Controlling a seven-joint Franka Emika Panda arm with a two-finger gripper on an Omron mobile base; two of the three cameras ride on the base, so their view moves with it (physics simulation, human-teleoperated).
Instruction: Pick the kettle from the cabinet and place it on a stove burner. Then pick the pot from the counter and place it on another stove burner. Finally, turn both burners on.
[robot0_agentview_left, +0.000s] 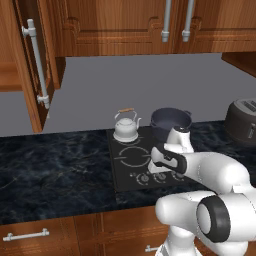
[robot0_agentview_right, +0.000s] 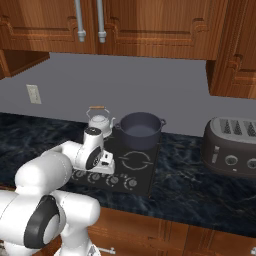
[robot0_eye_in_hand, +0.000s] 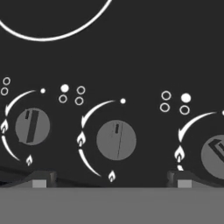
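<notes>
Left base view, left to right: the cabinet (robot0_agentview_left: 30, 70) stands with its door swung open, its top cut off by the frame edge. On the black marble countertop (robot0_agentview_left: 55, 170) lies the cooktop (robot0_agentview_left: 127, 167). The kettle (robot0_agentview_left: 125, 127) sits on the rear left of the stove burners (robot0_agentview_left: 134, 156), and the pot (robot0_agentview_left: 170, 122) on the rear right one, its base hidden behind the arm. The toaster (robot0_agentview_left: 245, 122) is cropped at the right edge.

Right base view: the jaws (robot0_agentview_right: 106, 164) hover low over the knob row, hidden by the hand itself.

Hand view: three knobs; the left knob (robot0_eye_in_hand: 32, 126), the middle knob (robot0_eye_in_hand: 116, 140) between the two dark fingertips (robot0_eye_in_hand: 41, 178), and the right knob (robot0_eye_in_hand: 215, 154), cut off. The jaws stand fully apart, holding nothing.
</notes>
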